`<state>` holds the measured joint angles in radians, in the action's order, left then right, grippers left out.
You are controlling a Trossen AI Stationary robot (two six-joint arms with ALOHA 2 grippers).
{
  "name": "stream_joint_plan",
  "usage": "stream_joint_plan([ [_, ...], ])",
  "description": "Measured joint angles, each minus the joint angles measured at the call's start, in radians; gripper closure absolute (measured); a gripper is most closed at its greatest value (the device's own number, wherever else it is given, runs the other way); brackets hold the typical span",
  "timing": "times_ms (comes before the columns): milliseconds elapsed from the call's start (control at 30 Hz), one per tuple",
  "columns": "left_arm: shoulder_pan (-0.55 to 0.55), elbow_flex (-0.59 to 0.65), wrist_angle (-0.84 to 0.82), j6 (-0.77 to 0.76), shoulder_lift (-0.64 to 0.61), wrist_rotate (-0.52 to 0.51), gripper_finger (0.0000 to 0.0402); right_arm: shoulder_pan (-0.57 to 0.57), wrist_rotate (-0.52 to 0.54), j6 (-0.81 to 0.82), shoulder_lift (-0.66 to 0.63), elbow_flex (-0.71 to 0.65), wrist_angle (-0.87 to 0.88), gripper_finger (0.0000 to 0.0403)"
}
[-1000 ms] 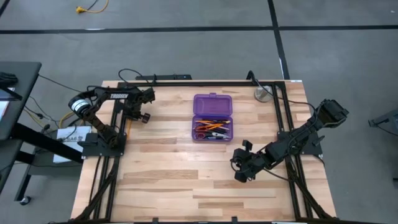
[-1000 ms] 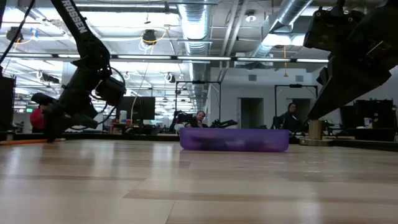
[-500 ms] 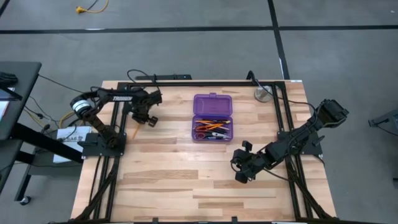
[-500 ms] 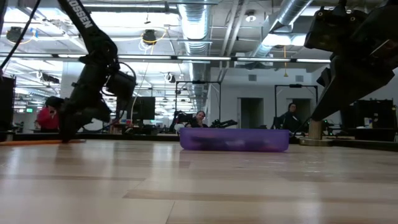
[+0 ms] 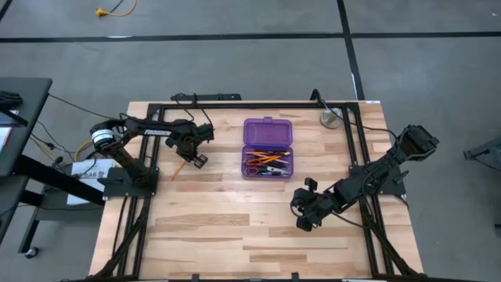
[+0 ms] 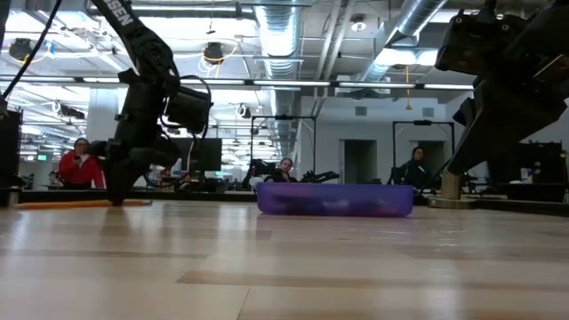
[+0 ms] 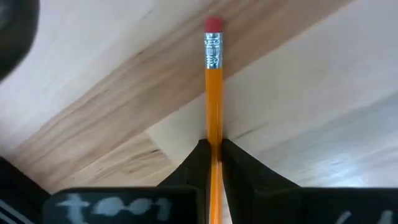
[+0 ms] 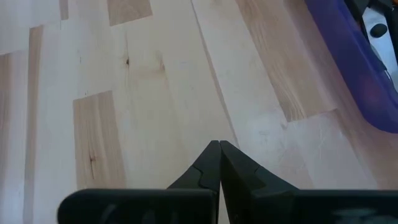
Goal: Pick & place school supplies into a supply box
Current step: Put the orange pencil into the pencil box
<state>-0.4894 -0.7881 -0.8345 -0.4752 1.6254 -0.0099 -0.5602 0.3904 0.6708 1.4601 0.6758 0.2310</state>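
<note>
My left gripper (image 5: 194, 157) is to the left of the supply box, shut on an orange pencil (image 7: 214, 93) with a red eraser (image 7: 213, 24). From above, the pencil (image 5: 178, 168) slants out toward the near left. The purple supply box (image 5: 268, 147) lies open at mid-table, its tray holding pencils, pens and the red-handled scissors (image 5: 252, 166). The low view shows it as a flat purple case (image 6: 335, 199). My right gripper (image 5: 302, 216) waits near the box's near right corner with its fingers shut (image 8: 219, 147) on nothing. My left gripper pinches the pencil's shaft (image 7: 214, 142) between its two fingers, which lie across it. The eraser end sticks out past the fingertips. The fingers come from above, pointing down. In the low view the pencil (image 6: 80, 204) lies about level, close over the table; whether it touches the wood I cannot tell.
A round silver disc (image 5: 330, 119) sits at the table's far right corner. Black frame rails (image 5: 235, 104) run along the far edge and both sides. Bare wood (image 5: 235, 227) fills the near half of the table. People show in the room beyond (image 6: 80, 166).
My left gripper has moved toward the table's right and slightly nearer, closing on the supply box, and the orange pencil has travelled with it, staying about level.
</note>
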Motion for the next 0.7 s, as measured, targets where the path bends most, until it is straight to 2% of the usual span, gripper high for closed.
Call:
stream_joint_plan([
  [100, 0.039, -0.034, 0.005, 0.002, 0.004, -0.003, 0.0396, 0.000, 0.000, 0.000, 0.000, 0.000, 0.000, 0.0403],
  [200, 0.080, -0.084, 0.100, 0.023, 0.007, 0.055, 0.0399, 0.000, 0.000, 0.000, 0.000, 0.000, 0.000, 0.0403],
  [400, 0.147, -0.197, 0.138, 0.107, 0.004, 0.040, 0.0401, 0.000, 0.000, 0.001, 0.000, 0.000, 0.000, 0.0403],
  [567, 0.184, -0.318, 0.005, 0.142, 0.004, -0.029, 0.0399, 0.000, -0.010, 0.001, 0.000, 0.000, 0.000, 0.0403],
  [700, 0.205, -0.423, -0.021, 0.181, 0.003, -0.066, 0.0399, 0.000, -0.028, 0.002, 0.000, 0.000, 0.000, 0.0403],
])
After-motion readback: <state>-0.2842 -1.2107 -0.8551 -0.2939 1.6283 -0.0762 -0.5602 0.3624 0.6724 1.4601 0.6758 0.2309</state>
